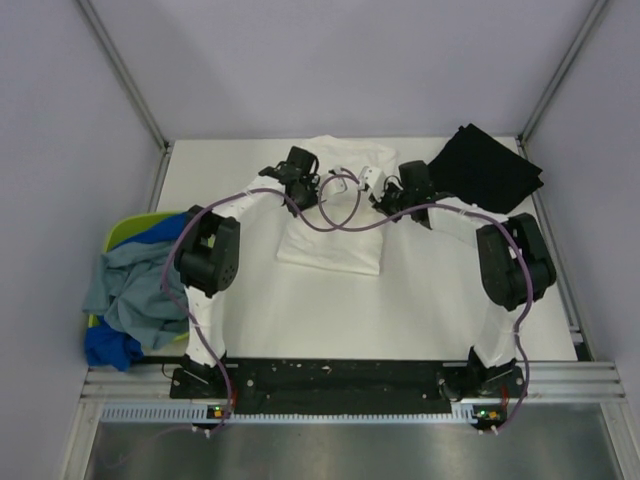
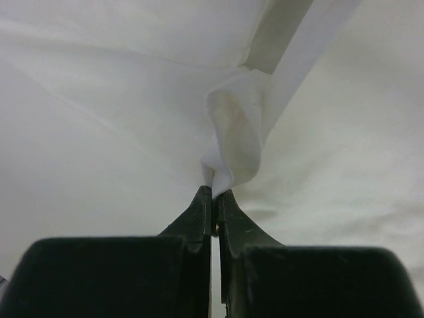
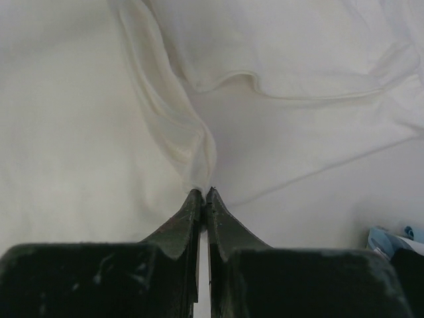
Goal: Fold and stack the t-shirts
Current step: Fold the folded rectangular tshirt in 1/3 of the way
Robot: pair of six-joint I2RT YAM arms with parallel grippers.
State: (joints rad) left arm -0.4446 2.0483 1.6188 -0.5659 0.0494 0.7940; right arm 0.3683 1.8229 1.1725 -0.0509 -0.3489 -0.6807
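The white t-shirt lies part-folded mid-bench, toward the far edge. The left gripper and right gripper are each clamped on only a thin pinch of its cloth. Uneven pulling could slip either pinch free and collapse the fold.

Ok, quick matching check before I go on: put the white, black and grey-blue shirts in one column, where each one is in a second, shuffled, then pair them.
Things:
1. white shirt
2. black shirt
3. grey-blue shirt

Places:
A. draped over the green basket at the left
B. mid-table, pinched by left gripper and right gripper
C. far right corner of the table

Pairs: 1-B, 2-C, 3-A.
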